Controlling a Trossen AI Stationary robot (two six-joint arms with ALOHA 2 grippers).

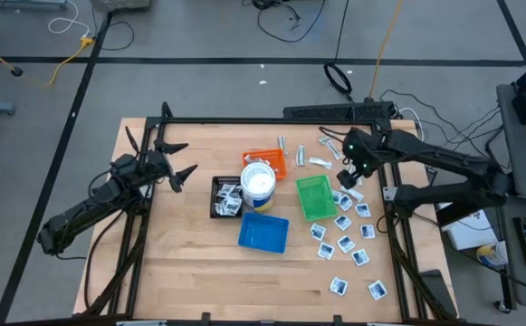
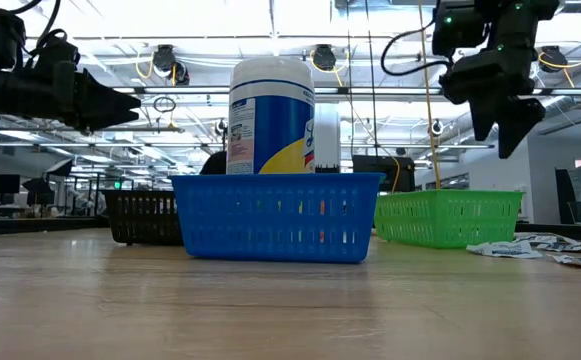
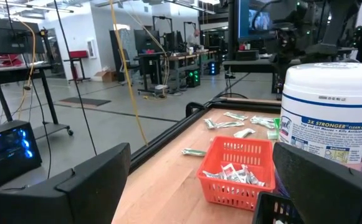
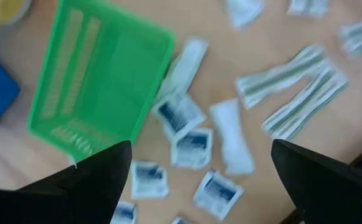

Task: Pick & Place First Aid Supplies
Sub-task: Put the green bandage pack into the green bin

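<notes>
Two dark robot arms work over a wooden table (image 1: 190, 272) strewn with first aid supplies. The right gripper (image 1: 349, 177) hangs in the air above the table's right side, its fingers spread wide and holding nothing, just beside the green tray (image 1: 315, 196) and over the nearest of the loose packets. The left gripper (image 1: 179, 163) hovers well apart at the table's left, likewise splayed and empty, pointing toward the cluster of trays at centre.

Small white square packets (image 1: 344, 243) with dark-blue print lie scattered on the bare wood to the right of the green tray, trailing down toward the table's near right corner. Narrow pale wrapped strips (image 1: 319, 162) lie near the far edge, between the orange tray (image 1: 276, 164) and the right arm. The right wrist view shows several of the square packets and strips directly below that gripper, beside the tray's green rim.

More supplies already sit inside the orange tray and the black tray (image 1: 215, 197). A white round tub (image 1: 258, 185) with a blue band stands between those two, just behind the blue tray (image 1: 263, 233), which appears empty, as does the green one
</notes>
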